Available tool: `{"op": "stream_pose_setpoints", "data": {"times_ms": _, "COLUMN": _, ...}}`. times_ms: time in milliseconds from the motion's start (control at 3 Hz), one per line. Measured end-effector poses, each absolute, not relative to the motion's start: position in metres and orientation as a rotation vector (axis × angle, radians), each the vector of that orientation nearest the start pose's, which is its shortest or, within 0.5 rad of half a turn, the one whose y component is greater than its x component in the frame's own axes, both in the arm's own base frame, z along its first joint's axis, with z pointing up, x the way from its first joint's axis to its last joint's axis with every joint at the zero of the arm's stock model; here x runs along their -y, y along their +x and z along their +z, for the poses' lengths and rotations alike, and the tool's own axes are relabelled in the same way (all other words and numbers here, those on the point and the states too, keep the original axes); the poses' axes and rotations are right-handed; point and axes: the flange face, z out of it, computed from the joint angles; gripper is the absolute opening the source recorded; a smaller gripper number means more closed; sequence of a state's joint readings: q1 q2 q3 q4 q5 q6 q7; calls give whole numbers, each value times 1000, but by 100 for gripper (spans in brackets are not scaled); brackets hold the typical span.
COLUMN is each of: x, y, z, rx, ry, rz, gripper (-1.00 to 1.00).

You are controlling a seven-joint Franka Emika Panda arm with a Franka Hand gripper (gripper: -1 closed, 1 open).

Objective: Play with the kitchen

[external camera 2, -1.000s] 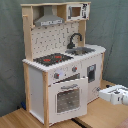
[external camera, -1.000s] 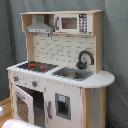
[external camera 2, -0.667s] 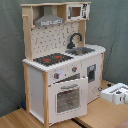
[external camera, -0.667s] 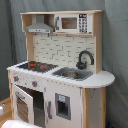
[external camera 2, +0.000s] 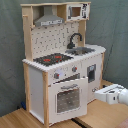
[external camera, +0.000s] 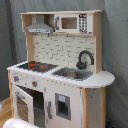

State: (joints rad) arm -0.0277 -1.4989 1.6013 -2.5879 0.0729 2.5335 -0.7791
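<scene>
Kitchen (external camera 2: 62,60) stands on the wood floor, oven door (external camera 2: 67,97) ajar as before. Gripper (external camera 2: 102,95) has edged closer to the door; jaw state cannot tell. Contact likely next.

We take this for a staged test or lab setup, not a real home kitchen. The only furniture is a toy kitchen (external camera: 60,75) (external camera 2: 62,60) standing alone on a light wood floor (external camera 2: 20,119), with a plain grey-green curtain (external camera: 115,45) (external camera 2: 10,50) hung behind it as a backdrop, falling in folds in both exterior views. At the second exterior view's right, near the floor, we see part of a white robot arm (external camera 2: 112,94) reaching into the scene, which fits a robotics workspace.
</scene>
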Motion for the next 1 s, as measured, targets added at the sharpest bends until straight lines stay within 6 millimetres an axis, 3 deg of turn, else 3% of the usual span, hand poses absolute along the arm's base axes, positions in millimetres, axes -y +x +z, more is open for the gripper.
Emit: {"op": "stream_pose_setpoints", "data": {"times_ms": 1000, "x": -490, "y": 131, "z": 325, "rx": -1495, "ry": 848, "rz": 579, "gripper": 100}}
